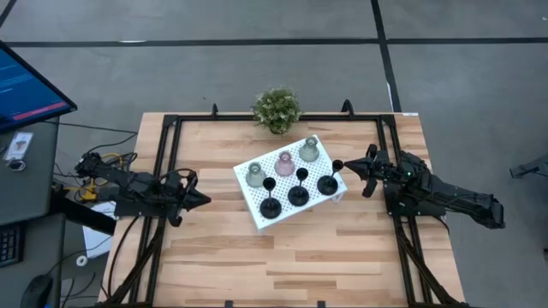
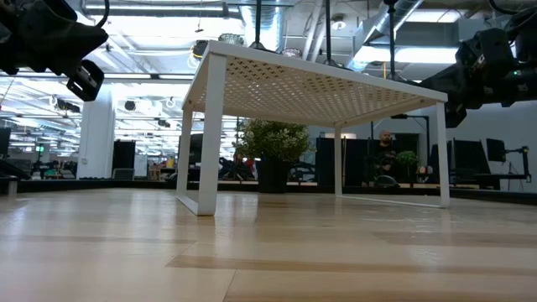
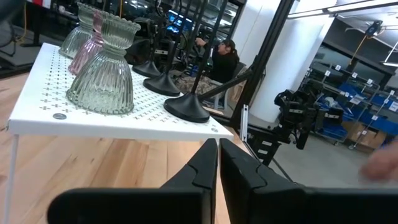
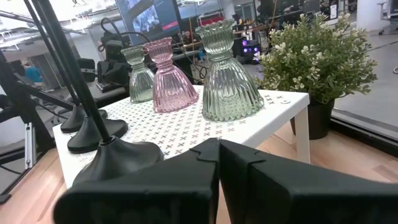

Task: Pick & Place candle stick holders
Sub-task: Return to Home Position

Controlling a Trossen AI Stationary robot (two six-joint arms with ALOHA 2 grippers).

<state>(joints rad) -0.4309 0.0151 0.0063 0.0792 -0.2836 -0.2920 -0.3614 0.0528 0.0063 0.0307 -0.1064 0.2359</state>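
A white perforated tray (image 1: pixel 257 212) stands on its legs on the wooden table. On it stand three black holders with round bases and thin stems (image 1: pixel 270 206) (image 1: pixel 298 194) (image 1: pixel 327 182), and three glassy bell-shaped ones: olive-green (image 1: pixel 255 174), pink (image 1: pixel 284 162), olive-green (image 1: pixel 309 151). My left gripper (image 1: pixel 205 199) is shut and empty, hovering left of the tray; its wrist view shows its gripper (image 3: pixel 219 152) facing the tray's left end. My right gripper (image 1: pixel 353 169) is shut and empty just right of the tray, beside the nearest black holder (image 4: pixel 118 158).
A green potted plant (image 1: pixel 276 109) stands at the table's far edge behind the tray. Black frame rails (image 1: pixel 163 171) (image 1: pixel 390 145) run along both sides of the table. Bare wood lies near the front edge (image 1: pixel 282 265).
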